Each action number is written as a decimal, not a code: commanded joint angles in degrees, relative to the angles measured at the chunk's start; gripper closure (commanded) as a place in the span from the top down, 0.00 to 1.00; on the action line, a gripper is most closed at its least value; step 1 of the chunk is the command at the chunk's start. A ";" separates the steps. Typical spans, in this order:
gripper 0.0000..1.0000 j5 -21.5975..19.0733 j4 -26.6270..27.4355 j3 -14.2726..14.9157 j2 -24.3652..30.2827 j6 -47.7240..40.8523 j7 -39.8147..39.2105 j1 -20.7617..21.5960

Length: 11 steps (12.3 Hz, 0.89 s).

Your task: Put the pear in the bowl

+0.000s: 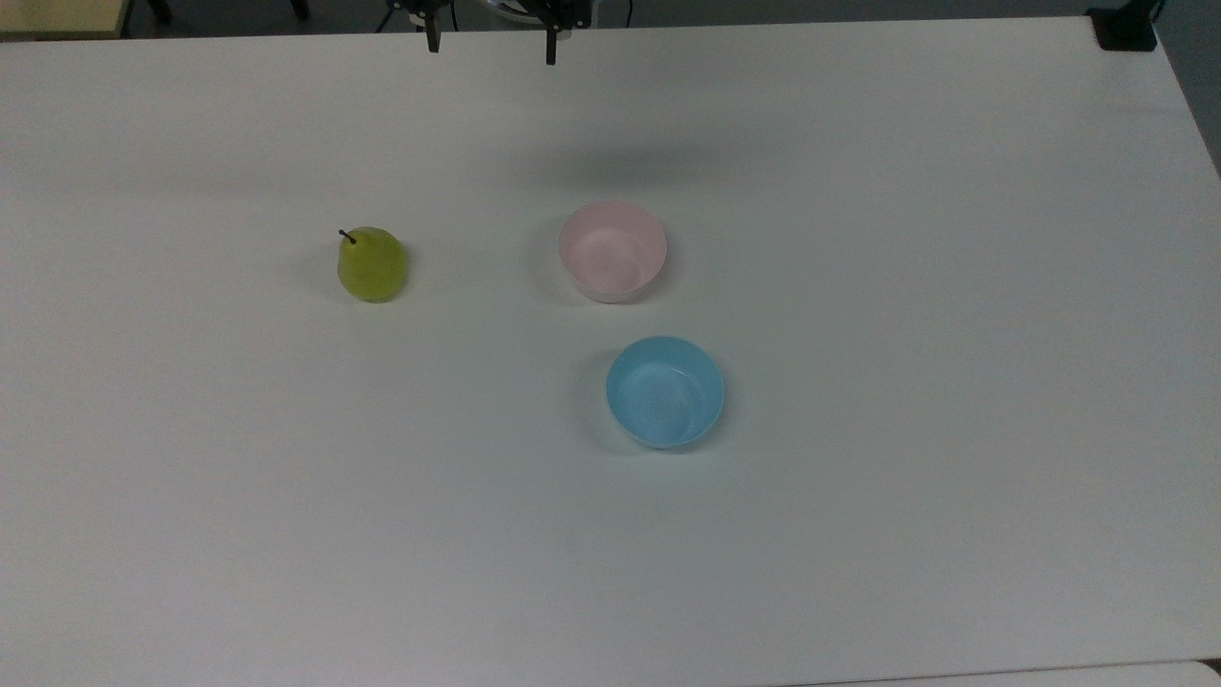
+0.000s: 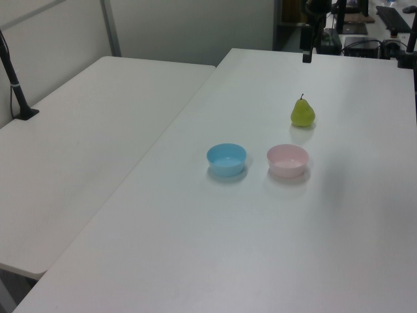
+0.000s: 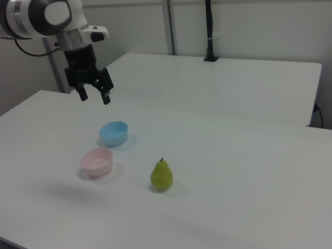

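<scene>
Pear waiting on the white table, claw raised and spread

The gripper [image 3: 94, 95] hangs above the table [image 1: 858, 534], fingers apart, holding nothing; the pear [image 1: 372, 265] stands upright mid-table, well apart from the pink bowl [image 1: 612, 251] towards the top view's right; the light blue bowl [image 1: 665, 391] sits just beside it.

White worktop [image 2: 260, 248], matte, evenly lit. Second white table [image 2: 85, 143] butts against it in the left view. Black pole [image 3: 209, 31] stands on that table. Pale partition wall [image 3: 249, 26] behind, metal upright [image 2: 111, 27].
</scene>
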<state>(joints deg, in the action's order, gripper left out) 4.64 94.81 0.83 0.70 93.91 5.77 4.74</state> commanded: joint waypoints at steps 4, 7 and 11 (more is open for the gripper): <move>1.00 -0.06 0.20 0.49 0.27 -1.18 -1.11 0.09; 1.00 -0.06 0.20 0.49 0.09 -1.09 -1.11 0.00; 1.00 -0.15 -0.06 0.49 -0.69 -0.39 -4.61 -2.27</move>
<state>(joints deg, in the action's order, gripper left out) 4.64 94.86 0.91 0.45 93.91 4.97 4.26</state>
